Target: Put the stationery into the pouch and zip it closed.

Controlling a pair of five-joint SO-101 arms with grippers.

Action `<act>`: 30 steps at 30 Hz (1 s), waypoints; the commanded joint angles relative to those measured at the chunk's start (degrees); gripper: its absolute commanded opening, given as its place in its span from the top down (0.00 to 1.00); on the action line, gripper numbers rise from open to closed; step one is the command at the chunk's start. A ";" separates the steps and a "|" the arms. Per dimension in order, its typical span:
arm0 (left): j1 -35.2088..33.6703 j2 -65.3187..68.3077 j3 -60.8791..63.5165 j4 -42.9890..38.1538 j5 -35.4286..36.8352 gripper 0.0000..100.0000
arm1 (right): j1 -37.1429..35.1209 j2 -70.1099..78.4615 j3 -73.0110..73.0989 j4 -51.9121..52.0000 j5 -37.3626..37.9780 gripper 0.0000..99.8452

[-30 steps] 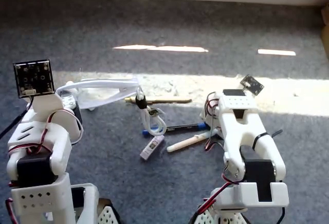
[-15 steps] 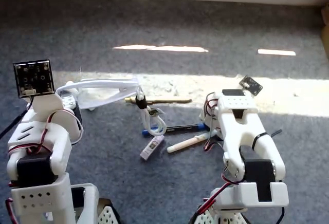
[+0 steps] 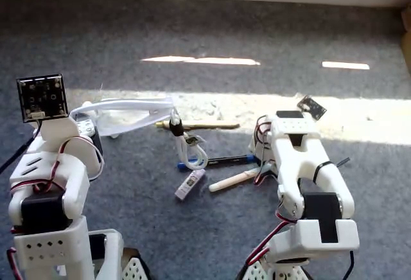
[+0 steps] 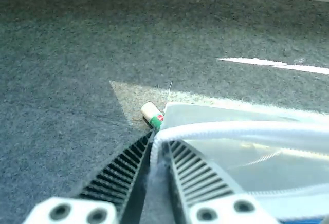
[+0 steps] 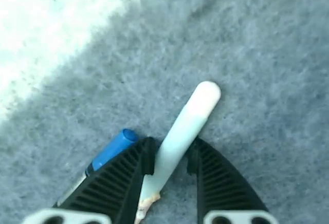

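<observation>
A clear pouch (image 3: 131,115) with a white zip edge lies at the back left. My left gripper (image 3: 83,114) is shut on its near end, and the left wrist view shows the jaws (image 4: 158,141) pinching the zip edge of the pouch (image 4: 241,147). A cream pen (image 3: 234,178) lies on the carpet in the middle. My right gripper (image 5: 170,147) is part open around this cream pen (image 5: 187,121), one finger on each side. A blue pen (image 3: 218,160), a wooden pencil (image 3: 200,124) and a small white eraser-like piece (image 3: 190,183) lie nearby.
Grey carpet (image 3: 192,36) covers the table, with a sunlit strip across the middle. A white ring-shaped clip (image 3: 196,154) rests by the blue pen. A small cream stub with a green band (image 4: 150,113) lies beside the pouch's corner. The blue pen's cap (image 5: 114,148) lies by the right fingers.
The right arm has shifted slightly toward the left and settled on the cream pen. The left arm and the pouch have kept still.
</observation>
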 commanded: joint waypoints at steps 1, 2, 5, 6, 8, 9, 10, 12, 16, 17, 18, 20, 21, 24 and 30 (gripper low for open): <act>0.66 1.10 -0.13 -0.26 0.53 0.99 | -0.48 -1.27 0.22 0.31 0.79 0.89; 0.66 1.10 -0.13 -0.26 0.53 0.99 | -0.48 -1.89 0.31 0.31 0.79 0.89; 0.66 1.10 -0.13 -0.35 0.53 0.99 | -0.48 -2.51 0.48 0.31 0.79 0.89; 0.66 1.10 -0.13 -0.35 0.53 0.99 | -0.48 -2.59 0.48 0.31 0.79 0.89; 0.66 1.10 -0.13 -0.35 0.53 0.99 | -0.66 -2.59 0.48 0.22 0.79 0.89; 0.66 1.10 -0.13 -0.35 0.53 0.99 | -0.66 -2.59 0.48 0.22 0.79 0.89; 0.66 1.10 -0.13 -0.35 0.53 0.99 | -0.66 -2.59 0.48 0.22 0.79 0.89; 0.66 1.10 -0.13 -0.35 0.53 0.99 | -0.75 -2.59 0.48 0.22 0.88 0.89; 0.66 1.10 -0.13 -0.35 0.53 0.99 | -0.75 -2.59 0.48 0.22 0.88 0.89; 0.66 1.10 -0.13 -0.35 0.53 0.99 | -0.75 -2.59 0.48 0.22 1.49 0.89; 0.66 1.10 -0.13 -0.26 0.53 0.99 | -0.75 -2.59 0.57 0.13 2.55 0.89; 0.66 1.10 0.22 -0.35 0.53 0.99 | -0.75 -2.59 0.57 0.04 3.52 0.89; 0.66 1.10 0.31 -0.35 0.44 0.99 | -0.75 -2.59 0.48 0.04 3.60 0.89; 0.66 1.10 0.40 -0.35 0.44 0.99 | -0.75 -2.59 0.48 0.13 3.60 0.89; 0.66 1.10 0.40 -0.35 0.44 0.99 | -0.75 -2.59 0.48 0.04 3.96 0.99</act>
